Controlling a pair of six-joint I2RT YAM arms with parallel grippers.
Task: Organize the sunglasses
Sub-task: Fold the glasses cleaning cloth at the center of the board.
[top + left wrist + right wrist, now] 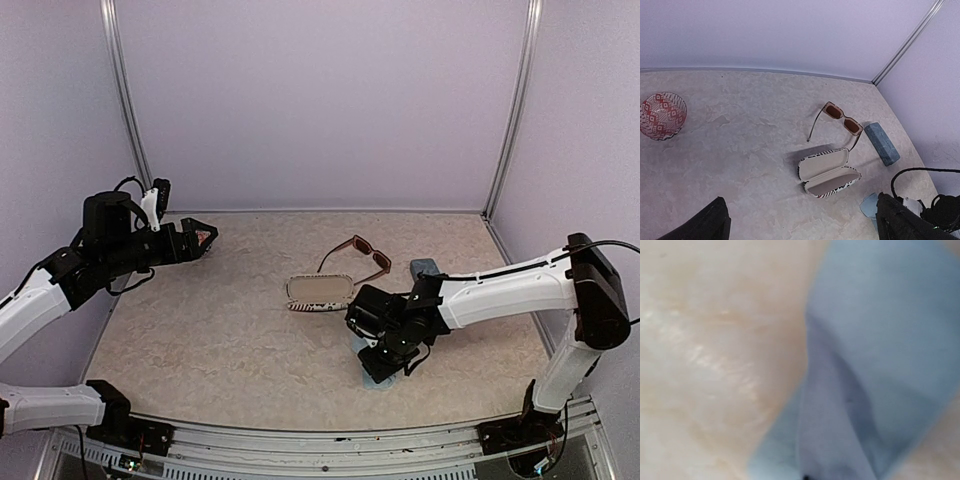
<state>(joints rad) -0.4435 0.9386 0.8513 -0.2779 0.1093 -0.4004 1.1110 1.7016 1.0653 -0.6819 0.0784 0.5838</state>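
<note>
Right gripper: closed tight, nose down on the pale blue cloth at the near middle of the table. Its own camera shows only blurred blue folds, so I cannot tell whether the cloth is pinched or merely pressed.
Left gripper: jaws spread wide, empty, raised at the far left, well apart from everything.
Sunglasses: the brown pair lies on the table beyond the right gripper, toward the back wall, arms unfolded. I see no second pair.
Long axis: the front runs diagonally, back-left to near-right; the arms trail toward the striped case.
Nearer arm: the right, by a good way, I judge.
Striped case: open clamshell, zebra print outside, smooth cream lining, empty, just beside the arm tips.
Blue-grey case: closed oblong, textured, near the frame's right end.
Frame: thick, glossy, rectangular, with brown-tinted lenses.
Table: mottled beige, stone-look.
Bowl: red-patterned, scalloped rim, far left.
</note>
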